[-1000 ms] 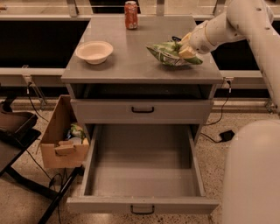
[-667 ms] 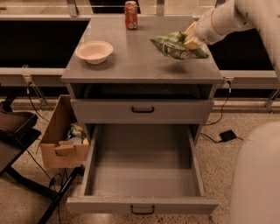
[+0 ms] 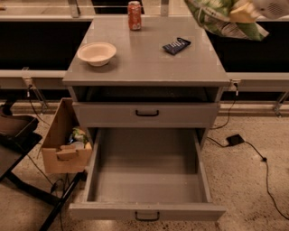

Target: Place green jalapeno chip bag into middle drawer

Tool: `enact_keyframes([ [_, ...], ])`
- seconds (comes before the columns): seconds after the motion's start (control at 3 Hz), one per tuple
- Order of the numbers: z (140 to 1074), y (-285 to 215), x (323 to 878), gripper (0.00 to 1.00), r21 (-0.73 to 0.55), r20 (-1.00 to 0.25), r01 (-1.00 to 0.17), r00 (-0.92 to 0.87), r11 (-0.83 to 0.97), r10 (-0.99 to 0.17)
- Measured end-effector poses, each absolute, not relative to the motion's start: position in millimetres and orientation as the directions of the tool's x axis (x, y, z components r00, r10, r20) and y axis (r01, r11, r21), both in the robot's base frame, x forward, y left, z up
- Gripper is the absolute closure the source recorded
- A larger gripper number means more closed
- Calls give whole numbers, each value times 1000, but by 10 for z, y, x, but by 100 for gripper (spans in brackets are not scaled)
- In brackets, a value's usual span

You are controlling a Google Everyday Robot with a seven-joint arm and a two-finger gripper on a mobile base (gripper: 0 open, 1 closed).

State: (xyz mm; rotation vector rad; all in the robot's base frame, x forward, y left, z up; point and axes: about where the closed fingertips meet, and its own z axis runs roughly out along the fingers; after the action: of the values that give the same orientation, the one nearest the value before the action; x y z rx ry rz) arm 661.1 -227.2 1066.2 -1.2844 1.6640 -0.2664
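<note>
The green jalapeno chip bag, crinkled light green and white, hangs in the air at the top right, above the cabinet's right edge. My gripper is shut on the bag's upper right part; its pale fingers and part of its white body show at the top edge. The middle drawer, wide, deep and grey with a small black handle, is pulled open at the bottom and nothing lies in it.
On the grey cabinet top stand a cream bowl, a red can and a small dark flat packet. A shut drawer front sits one tier higher. A cardboard box stands left; cables lie right.
The chip bag has been lifted off the cabinet top and carried up and right. The dark packet that lay under it now shows. The view is the same.
</note>
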Motion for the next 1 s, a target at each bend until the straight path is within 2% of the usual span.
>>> enact_keyframes([
  [0.33,10570,-2375,5799,100,-577,-618,-635,-71,513,-783],
  [0.67,9825,-2421,5360,100,-422,-696,-690,-170,589,-697],
  [1.0,8689,-2325,5255,100,-210,-760,-771,-258,601,-597],
])
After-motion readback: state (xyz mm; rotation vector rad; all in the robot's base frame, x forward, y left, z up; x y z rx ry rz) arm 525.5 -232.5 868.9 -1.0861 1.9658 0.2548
